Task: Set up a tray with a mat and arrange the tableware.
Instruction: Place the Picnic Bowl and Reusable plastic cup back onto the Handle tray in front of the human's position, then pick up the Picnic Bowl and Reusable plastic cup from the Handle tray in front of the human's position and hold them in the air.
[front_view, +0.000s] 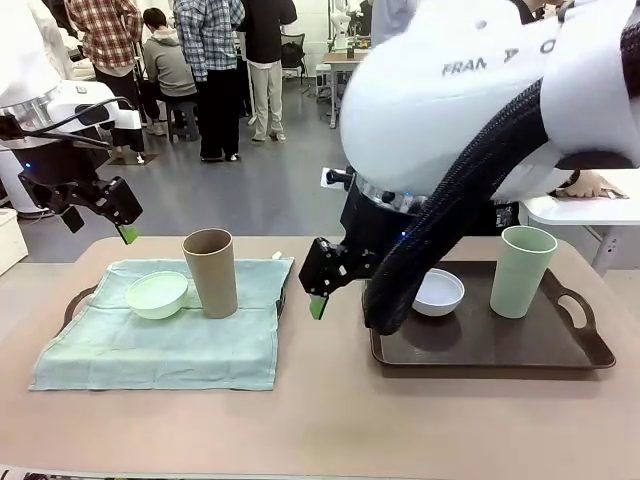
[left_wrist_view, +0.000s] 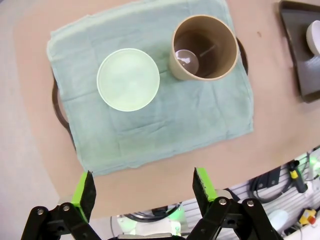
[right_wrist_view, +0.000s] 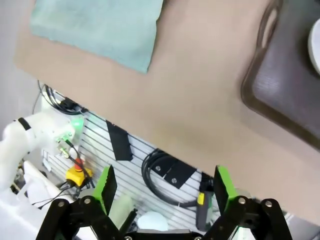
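A pale green mat (front_view: 160, 340) (left_wrist_view: 150, 125) (right_wrist_view: 100, 27) covers the left tray (front_view: 78, 300). On the mat stand a small light green bowl (front_view: 157, 294) (left_wrist_view: 128, 79) and a tall tan-brown cup (front_view: 211, 271) (left_wrist_view: 204, 47). The bare dark right tray (front_view: 480, 345) (left_wrist_view: 300, 55) (right_wrist_view: 285, 85) holds a small whitish-blue bowl (front_view: 439, 291) (left_wrist_view: 314, 37) and a tall pale green cup (front_view: 522, 270). My left gripper (front_view: 100, 222) (left_wrist_view: 145, 187) hangs open and empty above the mat's near edge. My right gripper (front_view: 325, 290) (right_wrist_view: 165, 187) is open and empty over bare table between the two trays.
My right arm's upper part (front_view: 470, 90) takes up the top right of the front view and hides part of the right tray. A hand (front_view: 590, 185) rests on a white side table beyond the far right. Bare tabletop (front_view: 330, 420) runs along the near edge.
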